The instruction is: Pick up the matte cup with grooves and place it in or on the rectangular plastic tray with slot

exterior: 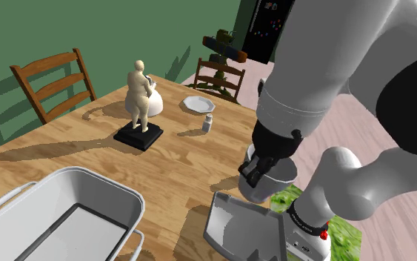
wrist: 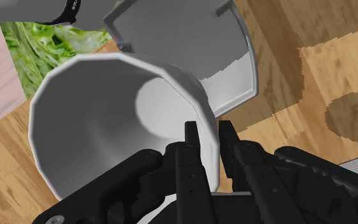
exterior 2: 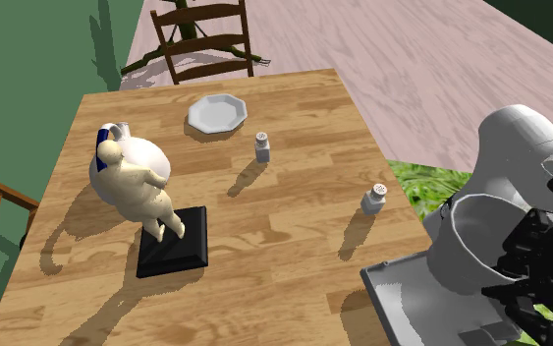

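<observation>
the gripper [wrist: 208, 132] pinches the cup [wrist: 107, 108] by its rim. the cup hangs above the tray [wrist: 190, 32] at the table [exterior 2: 284, 256] edge.

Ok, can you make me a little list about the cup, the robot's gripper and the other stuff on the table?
cup: white cup, lifted off the table
gripper: black gripper, shut on the cup's rim, one finger inside, one outside
tray: grey tray, at the table's edge by the stand, just under the cup
table: wooden table
other stuff: figurine on a black base, white plate, two shakers, big white tub
cup in tray yet: no, not set down
</observation>
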Robot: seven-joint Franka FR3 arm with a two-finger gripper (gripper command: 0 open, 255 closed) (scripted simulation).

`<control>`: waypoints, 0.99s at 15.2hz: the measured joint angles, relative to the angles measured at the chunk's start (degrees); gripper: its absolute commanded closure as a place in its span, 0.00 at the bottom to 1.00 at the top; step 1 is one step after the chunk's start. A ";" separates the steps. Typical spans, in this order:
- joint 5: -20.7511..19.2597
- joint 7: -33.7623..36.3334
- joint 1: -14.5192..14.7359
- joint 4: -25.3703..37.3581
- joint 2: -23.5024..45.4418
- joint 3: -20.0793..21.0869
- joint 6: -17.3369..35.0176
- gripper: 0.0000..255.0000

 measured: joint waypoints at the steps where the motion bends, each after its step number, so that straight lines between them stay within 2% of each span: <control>1: 0.88 0.94 0.77 -0.14 -1.12 0.48 -0.88 1.00; 4: 2.66 2.45 2.25 -2.04 -3.32 1.54 -1.00 1.00; 15: 5.04 3.00 3.15 -9.95 -3.68 4.48 6.69 1.00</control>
